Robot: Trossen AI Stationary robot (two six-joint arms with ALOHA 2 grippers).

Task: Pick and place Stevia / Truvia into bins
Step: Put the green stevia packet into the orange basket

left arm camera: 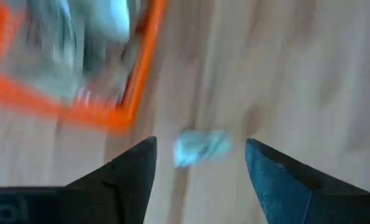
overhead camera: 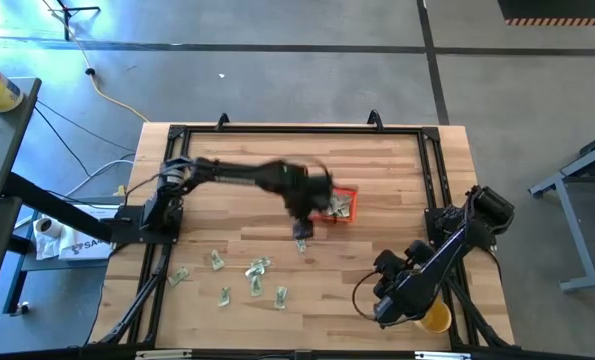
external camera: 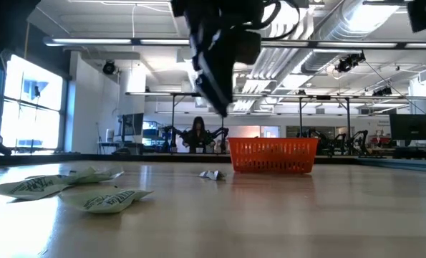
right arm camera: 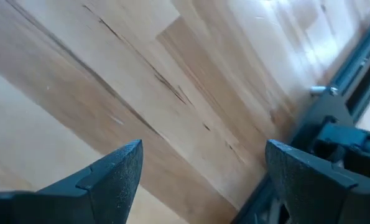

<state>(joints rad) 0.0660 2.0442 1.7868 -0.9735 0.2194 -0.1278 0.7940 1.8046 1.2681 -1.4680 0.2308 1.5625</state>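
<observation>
The orange bin (overhead camera: pixel 341 206) stands right of the table's middle and holds some pale green sachets; it also shows in the low view (external camera: pixel 273 155) and the left wrist view (left arm camera: pixel 79 106). My left gripper (overhead camera: pixel 299 236) hangs open just near of the bin, above one loose sachet (left arm camera: pixel 200 147) that lies flat on the table (external camera: pixel 211 174). The sachet shows between the fingers (left arm camera: pixel 135 165), but the gripper (external camera: pixel 223 100) is well above it. Several more sachets (overhead camera: pixel 249 272) lie toward the near left. My right gripper (right arm camera: pixel 203 144) is open and empty at the near right (overhead camera: pixel 382 305).
A round yellow cup (overhead camera: pixel 435 320) stands under the right arm at the near right corner. A black frame (overhead camera: pixel 432 170) runs along the table's edges. Bare wood lies between the bin and the near edge (overhead camera: pixel 327 290).
</observation>
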